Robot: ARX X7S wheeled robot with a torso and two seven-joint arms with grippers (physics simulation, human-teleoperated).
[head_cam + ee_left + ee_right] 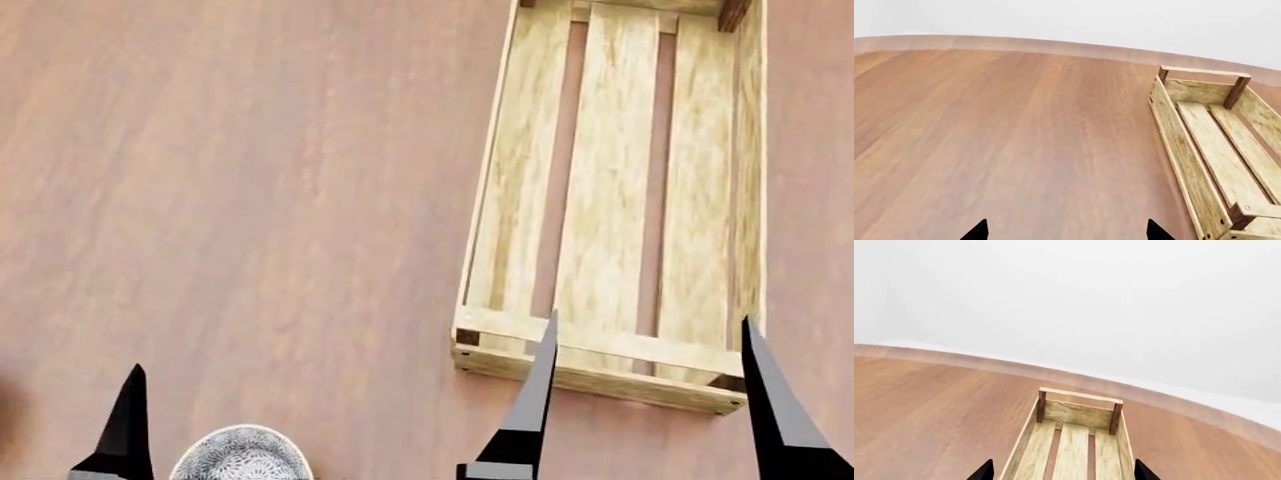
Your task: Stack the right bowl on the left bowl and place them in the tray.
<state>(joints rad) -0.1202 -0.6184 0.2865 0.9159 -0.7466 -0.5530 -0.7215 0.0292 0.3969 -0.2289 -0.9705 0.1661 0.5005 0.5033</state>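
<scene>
The tray (483, 220) is a light-wood slatted crate with nothing in it, lying on the right of the wooden table. Only one bowl (242, 457) shows, grey-white and speckled, cut off by the head view's bottom edge; I cannot tell whether it is the left or the right one. My right gripper (651, 400) hovers open above the tray's near end, and the right wrist view looks along the tray (1077, 414) between the right gripper's (1063, 473) tips. My left gripper (1066, 232) is open over bare wood, the tray (1185, 150) beside it. One left fingertip (130, 415) stands just left of the bowl.
The brown wooden table (240, 180) stretches left of the tray. Its far edge (1021, 45) meets a plain white background. Nothing else stands in sight.
</scene>
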